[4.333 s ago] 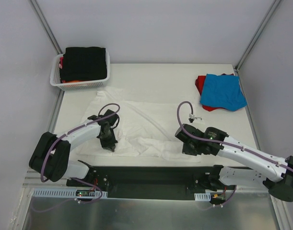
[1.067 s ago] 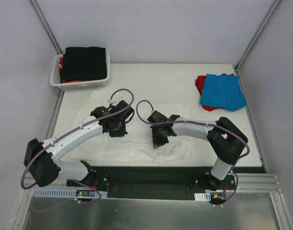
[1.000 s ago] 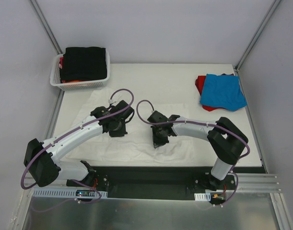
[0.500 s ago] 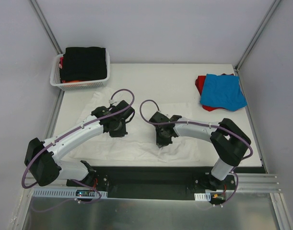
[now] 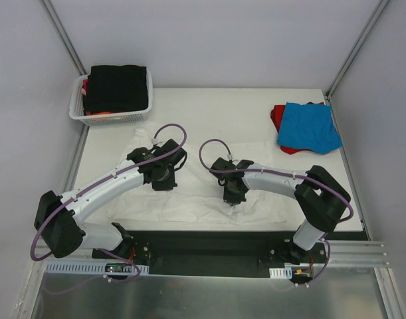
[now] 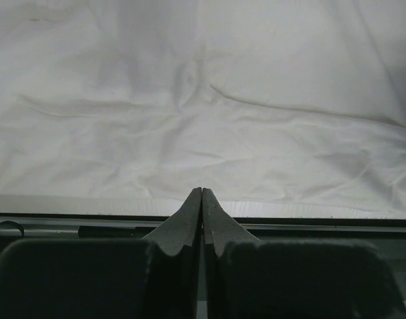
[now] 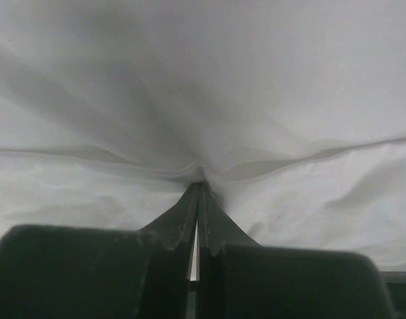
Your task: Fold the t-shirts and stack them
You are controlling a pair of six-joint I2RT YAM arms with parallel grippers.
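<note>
Just nearward and rightward of the white plastic lattice basket [image 5: 113, 119], the large plain white cotton t-shirt [image 5: 189, 199] lies spread out. Its long axis runs sideways away from the basket, along the near edge of the table [image 5: 222, 109]. The right gripper [image 5: 234, 198] [image 7: 197, 186], farther from the basket, is clamped on a tented ridge of that cloth close to its near hem. The left gripper [image 5: 164, 181] [image 6: 201, 194], nearer the basket, sits over the shirt with its fingers pressed together and no cloth visibly between them. The basket-side end probably falls to the left arm, so the fold likely crosses the long axis.
</note>
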